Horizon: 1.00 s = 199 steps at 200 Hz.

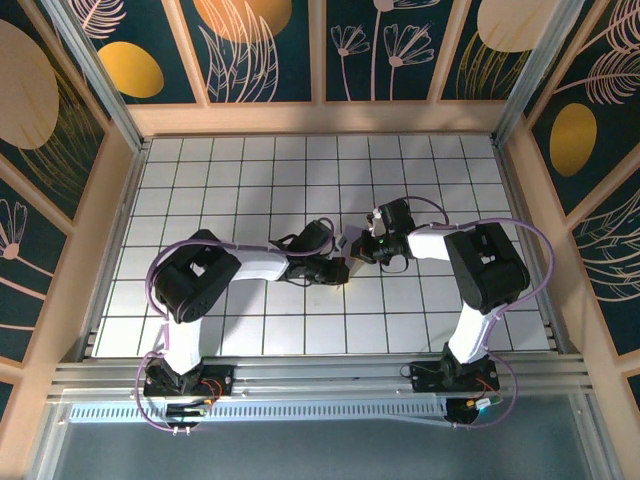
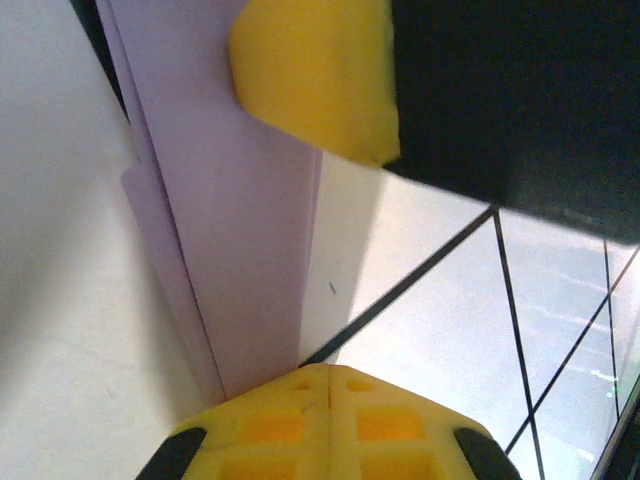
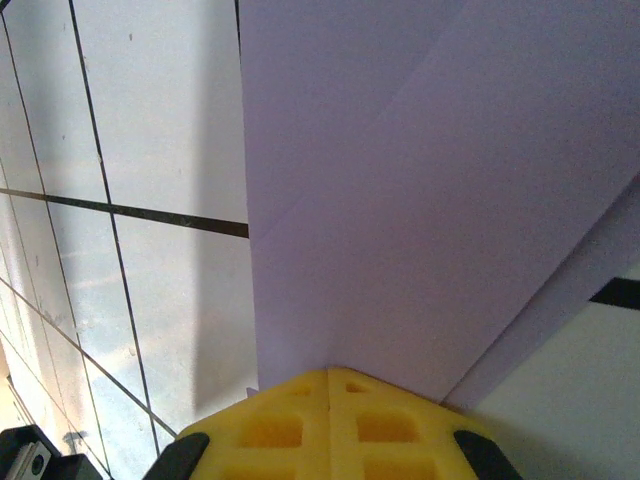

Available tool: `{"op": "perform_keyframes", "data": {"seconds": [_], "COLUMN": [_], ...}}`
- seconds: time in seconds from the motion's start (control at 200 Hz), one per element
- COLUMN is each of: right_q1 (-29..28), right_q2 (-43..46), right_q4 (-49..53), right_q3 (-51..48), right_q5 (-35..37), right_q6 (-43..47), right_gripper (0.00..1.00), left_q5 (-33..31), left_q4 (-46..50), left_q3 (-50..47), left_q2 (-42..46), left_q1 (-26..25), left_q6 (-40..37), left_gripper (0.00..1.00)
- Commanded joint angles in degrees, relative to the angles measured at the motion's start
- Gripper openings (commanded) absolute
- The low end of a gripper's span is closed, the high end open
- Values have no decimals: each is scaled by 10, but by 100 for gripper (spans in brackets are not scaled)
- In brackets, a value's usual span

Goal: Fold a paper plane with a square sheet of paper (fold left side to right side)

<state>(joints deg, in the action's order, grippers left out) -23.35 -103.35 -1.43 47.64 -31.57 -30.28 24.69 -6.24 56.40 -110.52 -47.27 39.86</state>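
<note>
Fully closed on paper point(image 3: 400, 200): end effectors point(image 2: 330, 372) point(image 3: 330, 374)

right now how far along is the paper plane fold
Partway. Done: the lavender paper already carries diagonal creases and, in the left wrist view, stacked layers. In hand: the left claw and right claw are both shut on it, meeting at the table centre. Left: it looks wide rather than a slim dart, so further folds likely remain.
</note>
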Motion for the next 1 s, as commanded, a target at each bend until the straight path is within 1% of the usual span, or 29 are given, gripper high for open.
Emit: {"op": "perform_keyframes", "data": {"seconds": [0.0,0.175,0.255,0.38,0.495,0.601,0.696,0.741,0.811,0.866,0.991], "right_q1": [-8,-8,-7,-7,-8,-9,-14,-19,-30,-44,-85], "right_q2": [-49,-49,-45,-33,-7,25,54,65,77,77,55], "right_q4": [97,97,95,98,111,134,166,188,230,268,355], "right_q3": [-24,-19,-15,3,35,68,95,110,138,162,216], "right_q5": [79,76,72,64,67,86,120,142,186,231,354], "right_q6": [17,18,19,25,31,39,44,46,51,54,57], "right_gripper": [0,0,0,0,0,15,29,36,46,51,67], "left_q5": [16,15,22,26,5,-32,-91,-126,-185,-232,-318], "left_q4": [75,65,46,20,15,13,13,16,22,27,42], "left_q3": [-42,-75,-90,-106,-110,-124,-141,-147,-156,-160,-167], "left_q2": [14,43,65,115,175,223,270,290,318,336,359], "left_q1": [-20,-23,-23,-23,-16,7,30,38,44,46,46], "left_q6": [2,14,23,31,37,54,72,81,92,102,126], "left_gripper": [0,0,0,0,0,0,0,7,13,22,32]}}
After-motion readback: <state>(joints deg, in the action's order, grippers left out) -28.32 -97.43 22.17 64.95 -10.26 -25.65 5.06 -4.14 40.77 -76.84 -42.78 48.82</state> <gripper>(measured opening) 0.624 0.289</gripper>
